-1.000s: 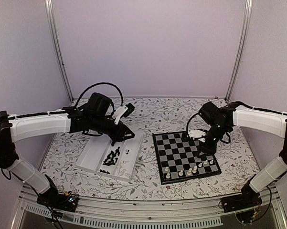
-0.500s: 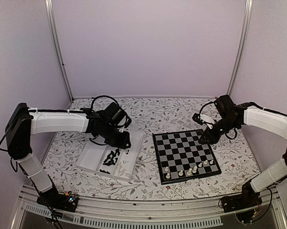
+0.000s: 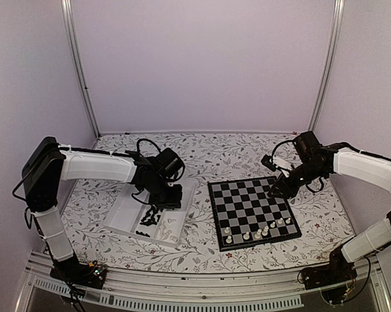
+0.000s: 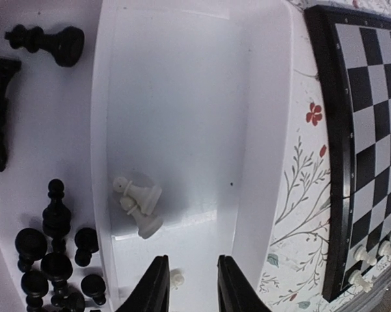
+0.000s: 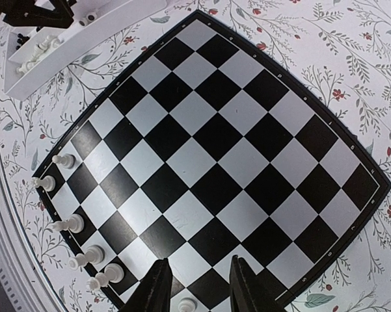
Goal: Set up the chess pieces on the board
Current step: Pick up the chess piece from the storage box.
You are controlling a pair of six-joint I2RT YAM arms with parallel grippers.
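The left fingers point(image 4: 155, 289) stand open over the tray point(image 3: 127, 211), a white pawn point(image 4: 175, 279) below them, ungripped. The right fingers point(image 5: 157, 289) hang open over the board point(image 3: 247, 201) at the tray's 3 o'clock, nothing between them. More white pieces point(image 3: 257, 233) line the board's 6 o'clock edge.

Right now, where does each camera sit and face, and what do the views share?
Top external: above and behind the arm bases, facing down at the table; both arms show, left end effector over the tray, right end effector over the far right corner of the board.
Left wrist: on the left arm, looking down into the tray; own fingers at bottom.
Right wrist: on the right arm, looking down at the board; own fingers at bottom.
Shared: board and tray appear in all three.
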